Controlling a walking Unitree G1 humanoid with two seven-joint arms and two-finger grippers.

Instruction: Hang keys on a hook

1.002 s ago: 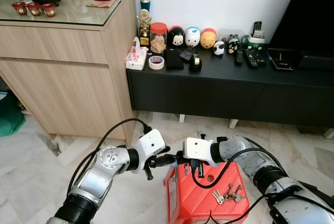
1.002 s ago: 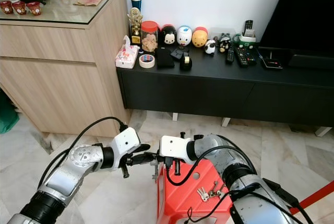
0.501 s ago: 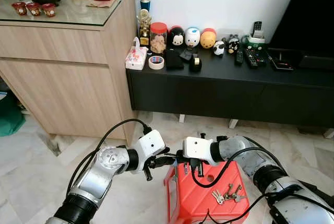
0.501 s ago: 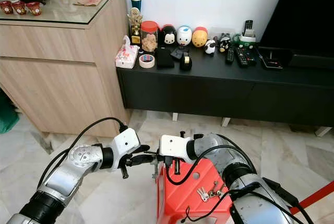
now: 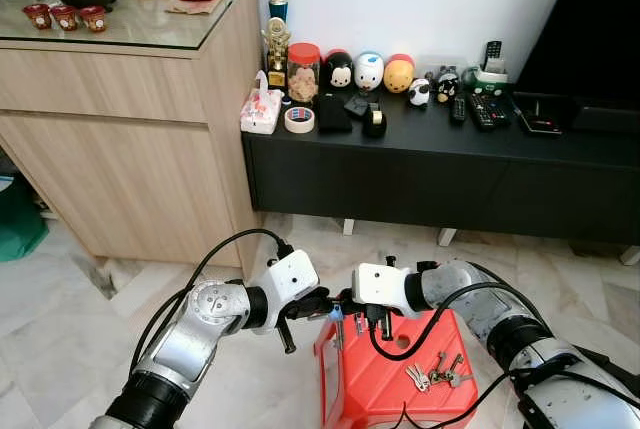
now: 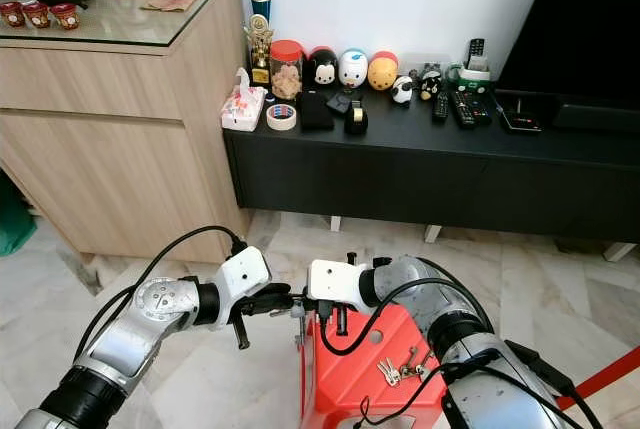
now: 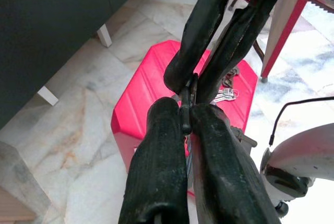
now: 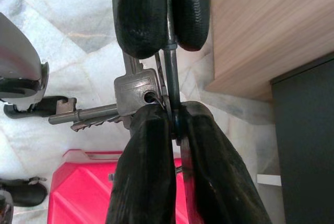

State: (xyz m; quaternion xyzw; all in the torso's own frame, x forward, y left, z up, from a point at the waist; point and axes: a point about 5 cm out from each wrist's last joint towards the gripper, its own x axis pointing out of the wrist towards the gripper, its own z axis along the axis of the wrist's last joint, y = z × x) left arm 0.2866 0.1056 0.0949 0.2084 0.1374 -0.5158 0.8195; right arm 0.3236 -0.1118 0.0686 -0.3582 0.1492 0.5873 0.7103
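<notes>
Left eye view: you are looking at the left gripper (image 5: 322,305) and the right gripper (image 5: 342,305) meeting tip to tip above the far left corner of the red stool (image 5: 400,379); a bunch of keys (image 5: 338,322) is dangling between them, and a second set of keys (image 5: 432,373) is lying on the stool top.

Right eye view: you are seeing the same pairing, the bunch of keys (image 6: 298,323) hanging just off the stool's edge; no hook can be made out among the black TV console (image 6: 420,164) and wooden cabinet (image 6: 120,99) beyond.

Left wrist view: the left gripper (image 7: 186,119) is closing narrowly on a thin metal key (image 7: 185,110), with the opposing fingers (image 7: 201,31) pinching the same key from the far side.

Right wrist view: the right gripper (image 8: 174,117) is clamping the head of that key, keys (image 8: 117,104) fanning sideways beneath.

Handling note: you are judging a handover; keep one grip firm until the other is sure, then part slowly so the key is not slipping.
</notes>
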